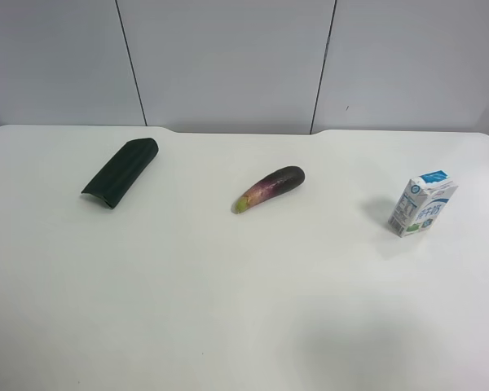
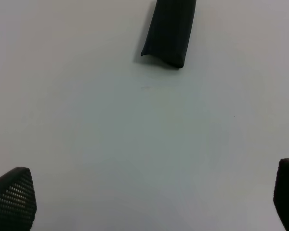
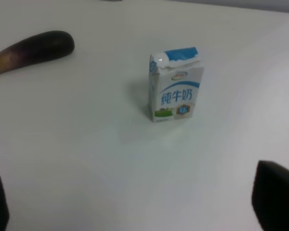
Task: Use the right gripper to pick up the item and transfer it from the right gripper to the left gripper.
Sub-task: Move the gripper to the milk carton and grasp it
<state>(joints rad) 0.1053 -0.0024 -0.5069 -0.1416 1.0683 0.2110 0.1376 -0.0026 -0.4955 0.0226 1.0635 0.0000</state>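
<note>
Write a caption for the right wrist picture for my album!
Milk carton upright on the white table, eggplant lying apart from it, right pincer open.

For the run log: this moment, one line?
carton: upright, untouched | right end effector: open, short of carton | left end effector: open, empty | others: eggplant, green oblong

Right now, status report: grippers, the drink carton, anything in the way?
Right gripper open, empty. Left gripper open, empty. Small white-and-blue drink carton upright on white table, untouched. Path clear; purple eggplant well aside.
</note>
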